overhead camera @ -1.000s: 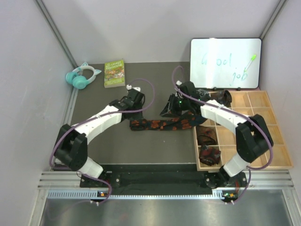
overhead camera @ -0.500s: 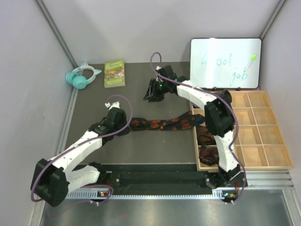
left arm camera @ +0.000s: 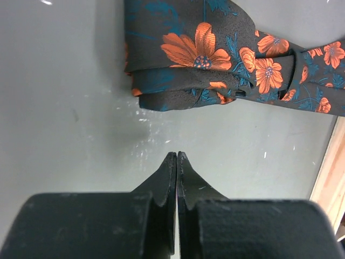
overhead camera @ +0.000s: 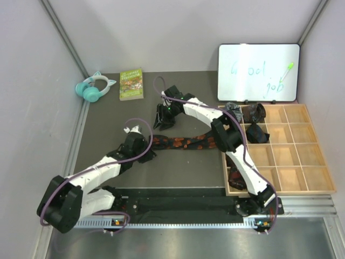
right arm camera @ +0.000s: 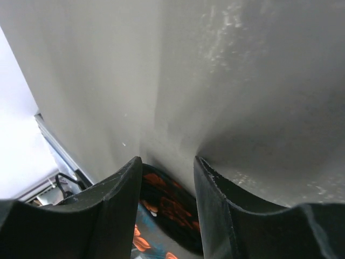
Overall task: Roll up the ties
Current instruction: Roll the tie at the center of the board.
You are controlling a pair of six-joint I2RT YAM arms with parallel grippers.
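Just beyond the left fingers (left arm camera: 161, 186) (pressed together), the tie (left arm camera: 205, 48).

A floral tie (overhead camera: 183, 143), black with orange flowers and teal leaves, lies flat as a long strip across the middle of the counter (overhead camera: 108, 124), its left end folded over on itself. In the far-left compartments of the tray (overhead camera: 302, 189) sit a greyish roll (overhead camera: 233, 109), a dark brown roll (overhead camera: 253, 113) and a black roll (overhead camera: 257, 133).
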